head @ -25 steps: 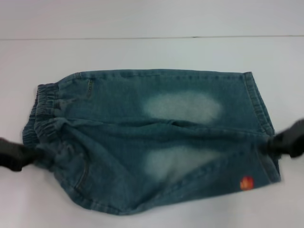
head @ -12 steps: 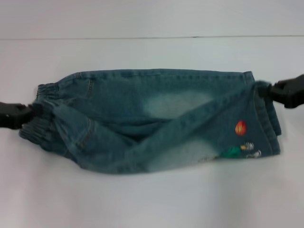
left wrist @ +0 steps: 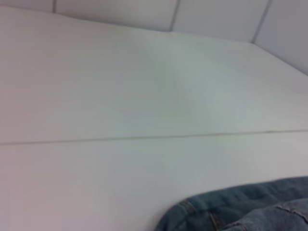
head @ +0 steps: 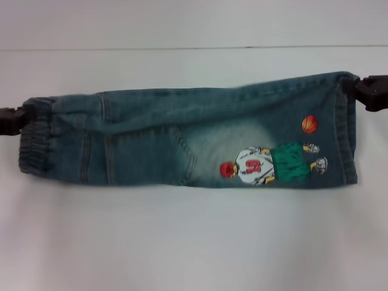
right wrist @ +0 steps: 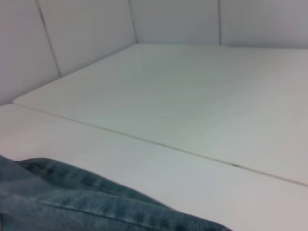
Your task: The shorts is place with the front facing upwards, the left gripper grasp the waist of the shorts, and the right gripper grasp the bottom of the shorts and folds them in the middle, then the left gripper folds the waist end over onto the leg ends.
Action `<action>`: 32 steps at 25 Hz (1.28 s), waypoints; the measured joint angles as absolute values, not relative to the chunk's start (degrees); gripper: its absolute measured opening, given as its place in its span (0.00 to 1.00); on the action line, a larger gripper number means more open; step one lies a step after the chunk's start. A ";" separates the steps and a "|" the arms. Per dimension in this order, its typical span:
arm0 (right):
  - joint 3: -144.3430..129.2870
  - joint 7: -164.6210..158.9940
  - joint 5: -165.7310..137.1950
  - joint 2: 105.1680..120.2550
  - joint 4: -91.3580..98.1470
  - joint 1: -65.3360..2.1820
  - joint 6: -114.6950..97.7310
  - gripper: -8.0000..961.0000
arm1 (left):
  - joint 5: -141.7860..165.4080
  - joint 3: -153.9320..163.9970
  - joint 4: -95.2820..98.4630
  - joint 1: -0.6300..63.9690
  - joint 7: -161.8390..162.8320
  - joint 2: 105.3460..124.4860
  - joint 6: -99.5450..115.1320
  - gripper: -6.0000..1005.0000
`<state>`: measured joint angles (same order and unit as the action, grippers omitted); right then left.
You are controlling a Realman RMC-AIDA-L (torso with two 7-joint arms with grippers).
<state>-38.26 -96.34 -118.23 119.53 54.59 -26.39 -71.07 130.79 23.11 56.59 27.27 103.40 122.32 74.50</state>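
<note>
At table (head: 194, 242) centre, folded shorts (head: 182, 145)

Faded denim shorts (head: 182, 145) lie on a smooth matt white table (head: 194, 242).

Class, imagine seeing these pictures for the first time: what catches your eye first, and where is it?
The blue denim shorts, folded lengthwise, stretch across the white table, with a cartoon basketball player print near the hem end. The black left gripper holds the ruffled waist; the black right gripper holds the stitched hem.
</note>
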 joint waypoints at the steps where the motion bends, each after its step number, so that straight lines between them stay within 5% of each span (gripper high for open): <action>1: -38.35 -95.46 -117.81 119.57 53.92 -26.55 -70.35 0.05 | 130.77 23.24 56.60 27.39 103.42 122.80 73.57 0.06; 32: -39.53 -72.14 -108.02 119.90 35.41 -32.11 -48.99 0.05 | 121.88 30.19 49.30 28.58 98.43 123.75 59.31 0.06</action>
